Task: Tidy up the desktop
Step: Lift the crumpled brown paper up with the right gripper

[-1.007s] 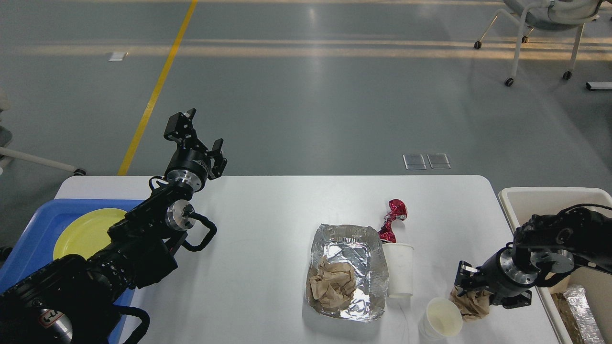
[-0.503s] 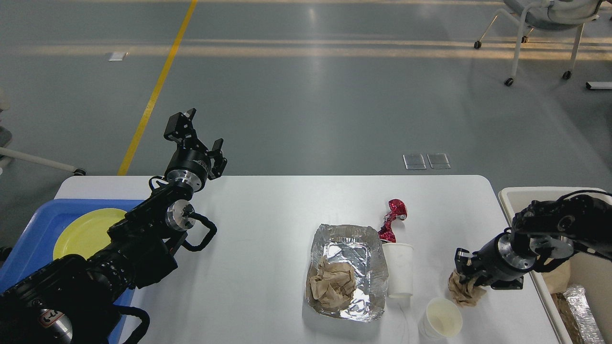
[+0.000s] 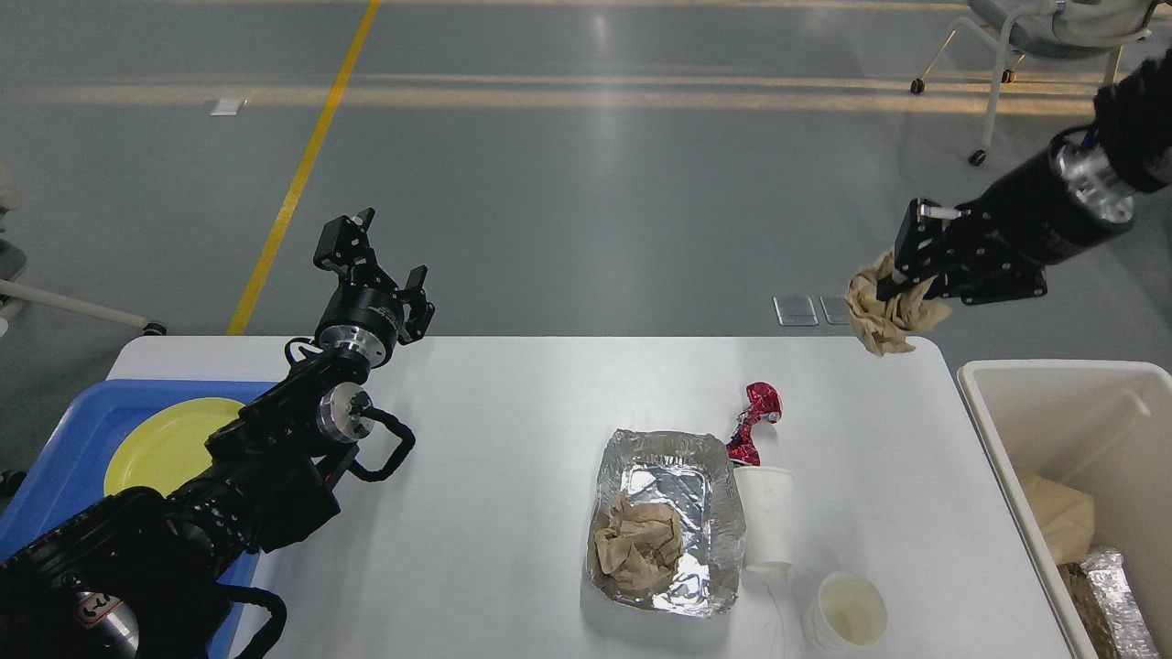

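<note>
right gripper [image 3: 902, 279] has lifted the crumpled paper [image 3: 884, 311] off the desktop [image 3: 513, 513].

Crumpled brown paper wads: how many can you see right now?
2, possibly more in the bin. One crumpled brown paper wad lies in the silver foil tray on the white desktop; another wad hangs in the right gripper, raised.

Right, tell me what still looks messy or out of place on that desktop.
On the desktop, a foil tray holds a crumpled brown paper wad. A white cup lies tipped on its side against the tray, a crushed red wrapper behind it. Another cup stands near the front edge.
</note>
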